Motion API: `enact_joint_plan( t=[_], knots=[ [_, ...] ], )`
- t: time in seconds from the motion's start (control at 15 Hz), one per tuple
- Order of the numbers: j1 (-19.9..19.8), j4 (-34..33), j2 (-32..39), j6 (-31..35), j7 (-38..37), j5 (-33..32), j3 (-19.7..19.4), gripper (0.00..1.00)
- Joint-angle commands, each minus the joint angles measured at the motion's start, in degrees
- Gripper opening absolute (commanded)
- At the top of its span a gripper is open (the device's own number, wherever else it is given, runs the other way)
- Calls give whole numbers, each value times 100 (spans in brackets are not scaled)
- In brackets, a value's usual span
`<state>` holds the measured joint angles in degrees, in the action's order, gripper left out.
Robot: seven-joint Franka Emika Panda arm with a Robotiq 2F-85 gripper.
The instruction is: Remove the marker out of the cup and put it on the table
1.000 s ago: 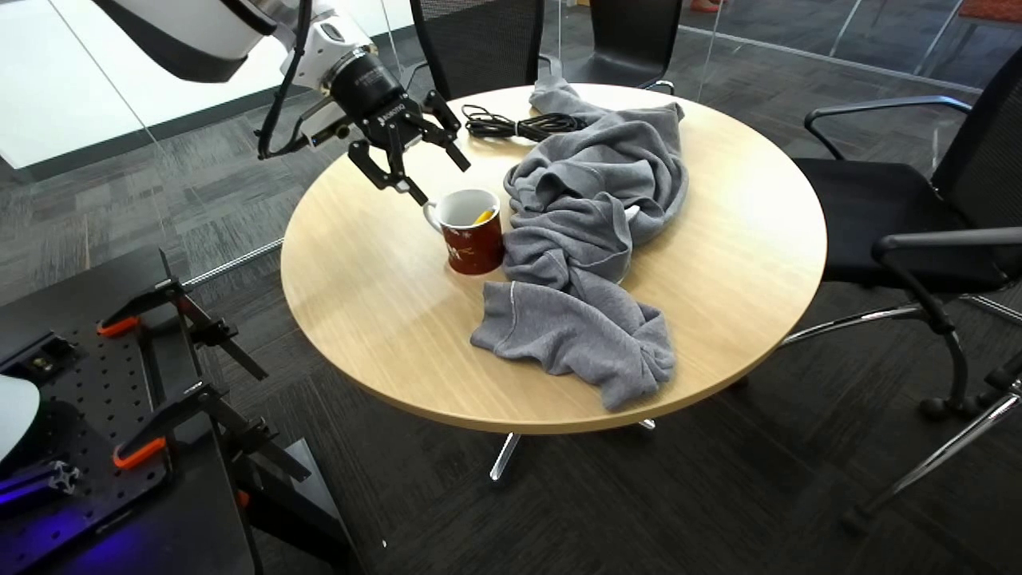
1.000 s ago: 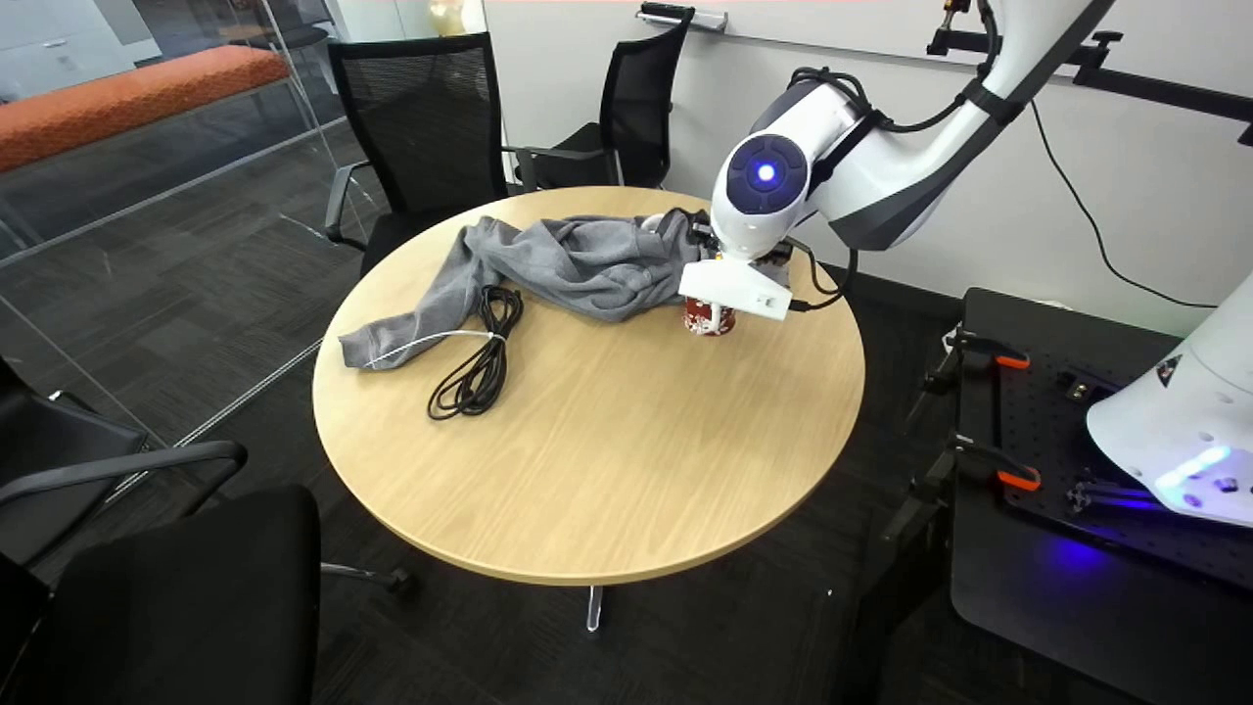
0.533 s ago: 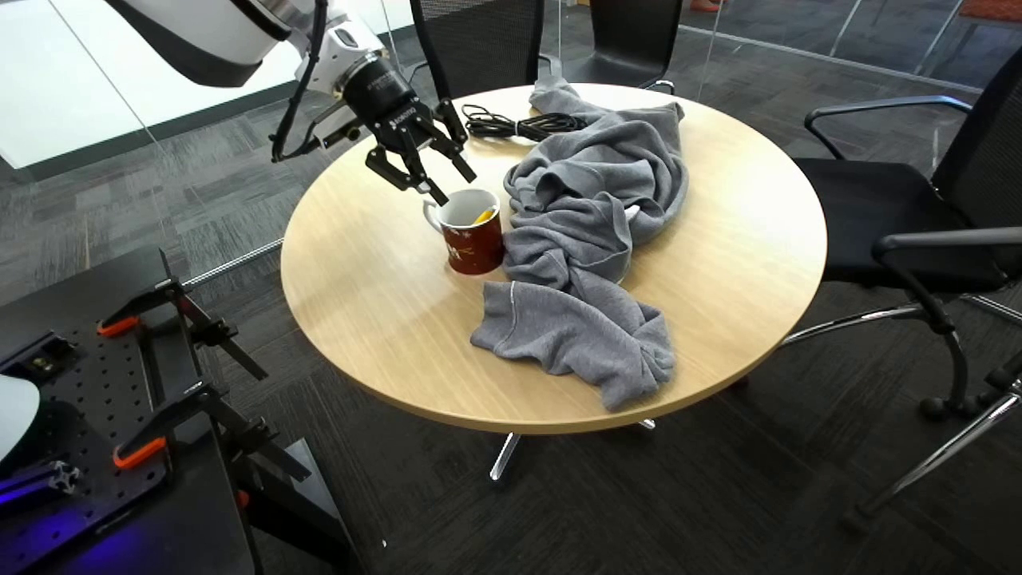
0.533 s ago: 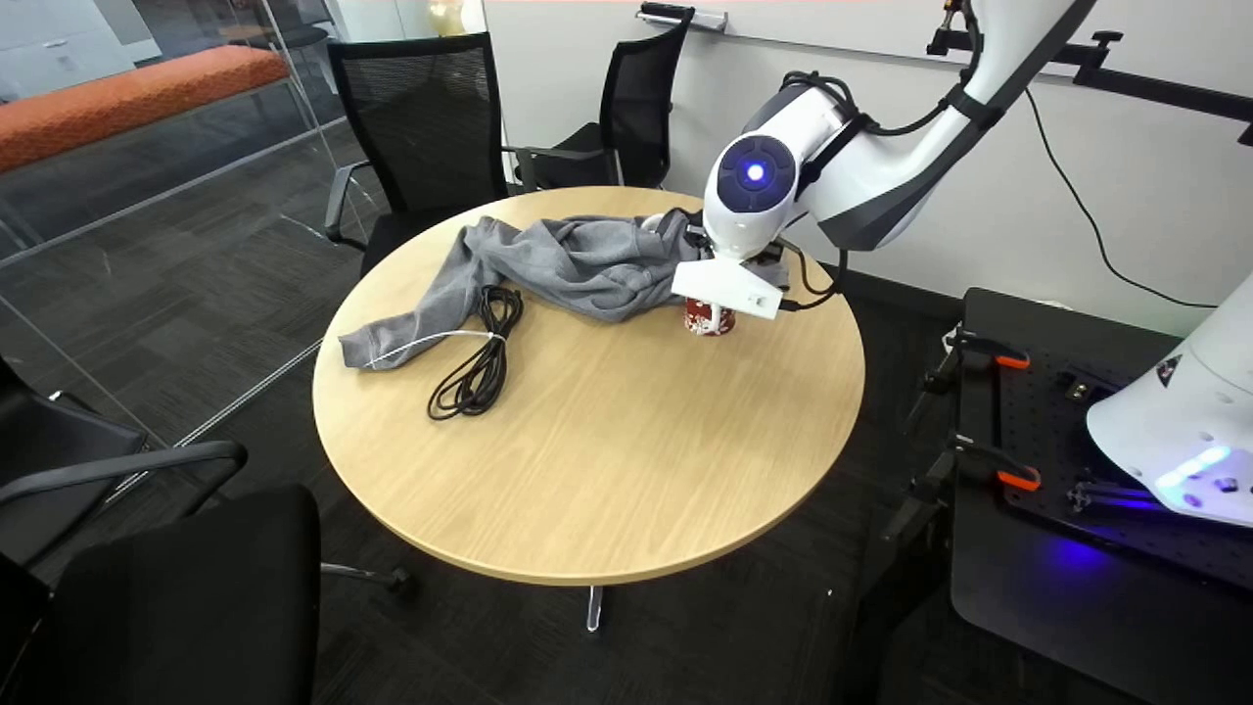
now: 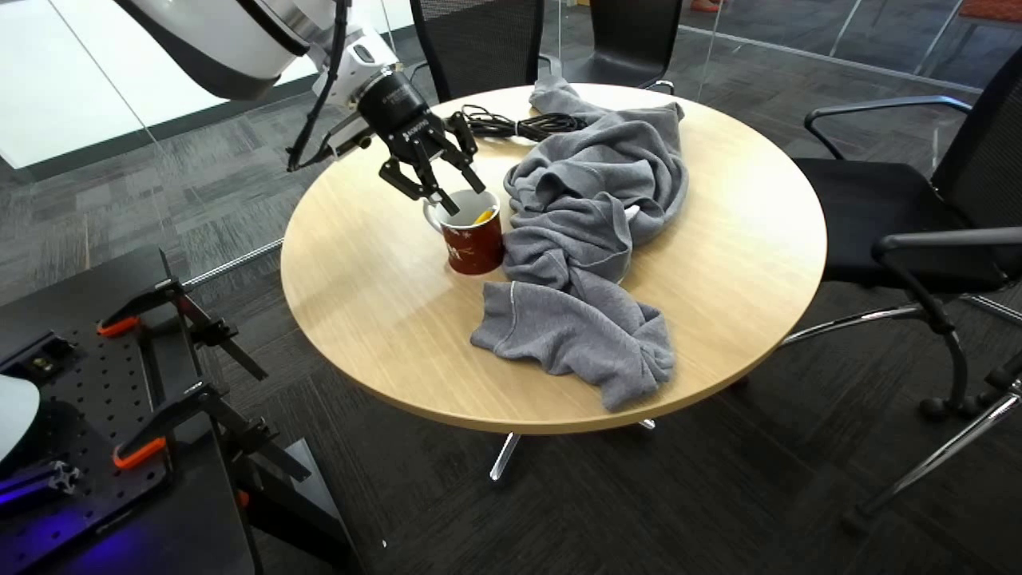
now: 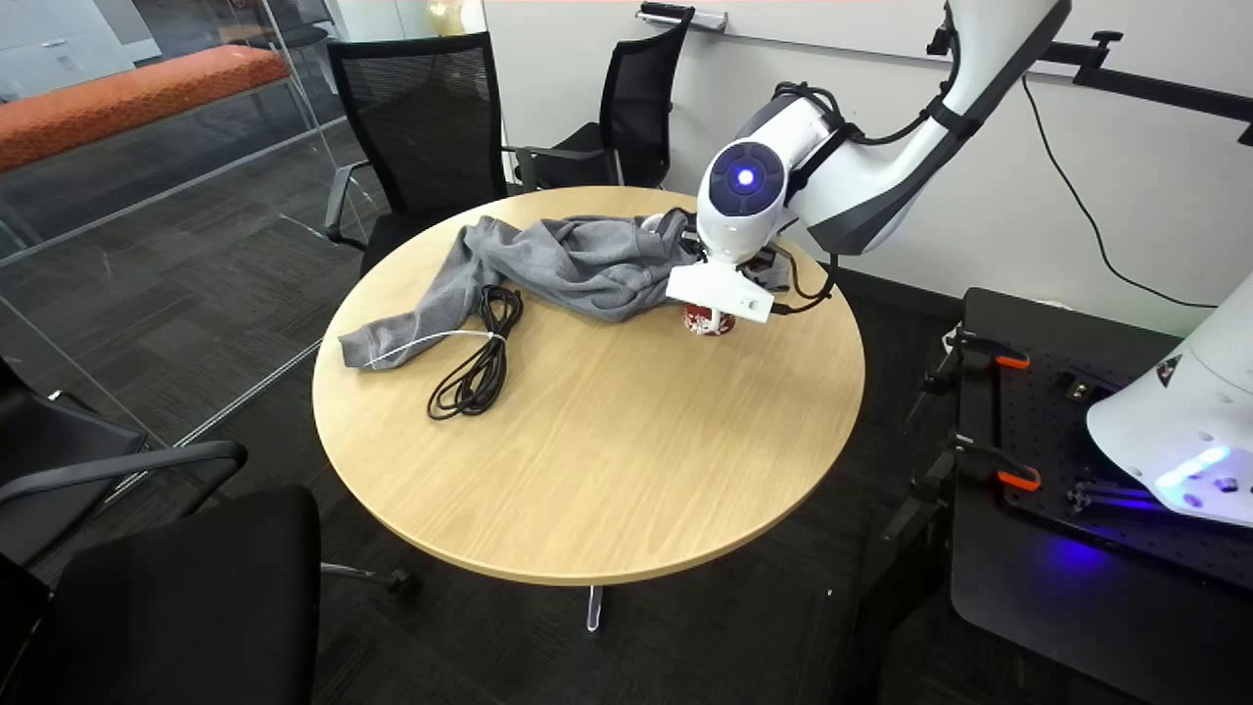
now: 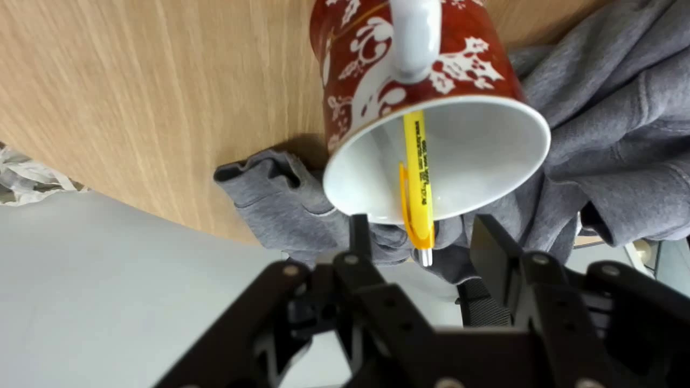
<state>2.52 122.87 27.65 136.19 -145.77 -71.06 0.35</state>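
Note:
The cup (image 5: 477, 249) is a red mug with white patterns, a white inside and a white handle. It stands upright on the round wooden table (image 5: 367, 319), and it shows partly behind the wrist in an exterior view (image 6: 707, 321). The marker (image 7: 418, 172) is yellow with an orange clip; it leans in the cup with its silver end above the rim. Its orange part shows in an exterior view (image 5: 484, 216). My gripper (image 5: 465, 199) is open and empty, tilted over the cup's handle side. In the wrist view the marker's upper end lies between the gripper's fingers (image 7: 493, 253), touching neither.
A crumpled grey garment (image 5: 591, 200) lies right beside the cup and across the table. A coiled black cable (image 6: 480, 367) lies by its far sleeve. Black chairs (image 6: 421, 127) stand round the table. A dark bench with clamps (image 5: 88, 447) stands apart from it.
My gripper has moved down and toward the cup, its fingertips coming from beside the handle to over the rim. It has stayed open. The cup and marker have not moved.

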Motion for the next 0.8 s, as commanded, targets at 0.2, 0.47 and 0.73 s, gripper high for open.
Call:
enact_joint_plan(
  t=[0.2,0.47,0.73],
  knots=[
    [-32,-308,263,152,108,10,-50,49],
    [-39,-434,383,155,149,39,-52,48],
    [-47,-559,490,149,200,72,-50,47]
  ],
)
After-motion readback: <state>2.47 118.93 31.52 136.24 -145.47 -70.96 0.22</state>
